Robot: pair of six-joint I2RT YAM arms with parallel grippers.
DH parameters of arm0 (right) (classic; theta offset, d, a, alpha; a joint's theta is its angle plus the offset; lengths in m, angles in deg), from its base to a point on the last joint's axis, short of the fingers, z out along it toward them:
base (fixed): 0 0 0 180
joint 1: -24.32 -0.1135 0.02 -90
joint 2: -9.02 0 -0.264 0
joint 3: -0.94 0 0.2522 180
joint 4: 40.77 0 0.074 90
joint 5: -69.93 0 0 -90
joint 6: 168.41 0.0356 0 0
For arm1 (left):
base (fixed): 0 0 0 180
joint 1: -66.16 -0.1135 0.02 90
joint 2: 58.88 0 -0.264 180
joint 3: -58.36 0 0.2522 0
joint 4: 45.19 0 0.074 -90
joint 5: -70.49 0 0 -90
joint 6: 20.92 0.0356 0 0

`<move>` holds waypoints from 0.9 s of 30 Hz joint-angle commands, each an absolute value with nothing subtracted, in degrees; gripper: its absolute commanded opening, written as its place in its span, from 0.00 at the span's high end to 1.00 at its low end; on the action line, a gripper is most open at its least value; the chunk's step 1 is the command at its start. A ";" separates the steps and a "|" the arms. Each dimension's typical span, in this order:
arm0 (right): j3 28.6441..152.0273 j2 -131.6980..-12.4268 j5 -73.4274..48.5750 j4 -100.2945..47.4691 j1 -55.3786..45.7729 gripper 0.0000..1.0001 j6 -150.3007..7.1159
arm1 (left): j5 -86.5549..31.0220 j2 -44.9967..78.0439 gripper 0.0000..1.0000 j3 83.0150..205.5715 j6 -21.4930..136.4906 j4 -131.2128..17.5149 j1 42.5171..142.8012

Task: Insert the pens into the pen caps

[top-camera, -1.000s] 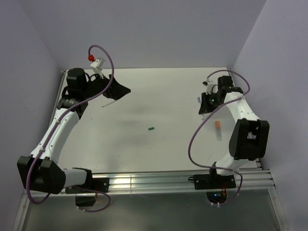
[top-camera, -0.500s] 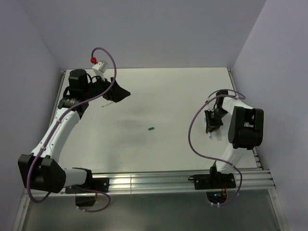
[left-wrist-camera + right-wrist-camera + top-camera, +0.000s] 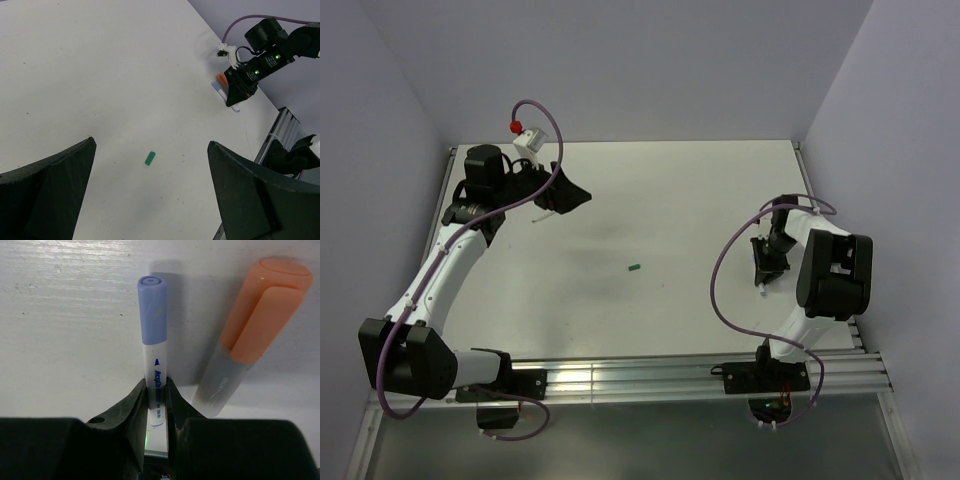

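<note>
Your thin pen (image 3: 154, 365), blue cap (image 3: 152, 310) on its far end, lies on the worktop (image 3: 100, 75) clamped between the right pincer's (image 3: 156, 405) closed fingers, with the thicker orange-ended pen (image 3: 245, 340) just beside it. The green cap (image 3: 150, 158) lies ahead of the left pincer (image 3: 568, 196), which is spread wide and holds nothing.

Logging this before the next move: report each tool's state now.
Left tool: open, nothing between its fingers.
Right tool: closed on the blue-capped pen.
</note>
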State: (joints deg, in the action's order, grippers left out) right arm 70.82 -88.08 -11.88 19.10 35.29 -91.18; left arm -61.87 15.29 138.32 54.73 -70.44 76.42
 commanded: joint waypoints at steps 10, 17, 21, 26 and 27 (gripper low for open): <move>70.25 -88.01 -16.38 17.11 36.01 0.76 -89.22 | -63.45 15.03 0.01 138.31 54.31 -68.53 76.36; 70.86 -88.63 -15.76 17.20 36.01 0.73 -89.39 | -63.89 15.47 0.00 138.13 53.79 -67.92 76.36; 70.95 -88.80 -15.59 17.20 35.93 0.72 -89.48 | -63.89 15.56 0.00 138.31 53.87 -68.01 76.36; 70.95 -88.98 -15.50 17.38 35.93 0.69 -89.22 | -64.15 15.56 0.01 138.22 53.79 -67.92 76.36; 71.04 -88.89 -15.41 17.29 35.93 0.69 -89.30 | -64.15 15.56 0.01 138.22 53.70 -67.92 76.36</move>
State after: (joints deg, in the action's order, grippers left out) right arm 70.84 -88.08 -13.83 19.10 35.42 -89.32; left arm -62.42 15.66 137.97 54.34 -70.35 76.42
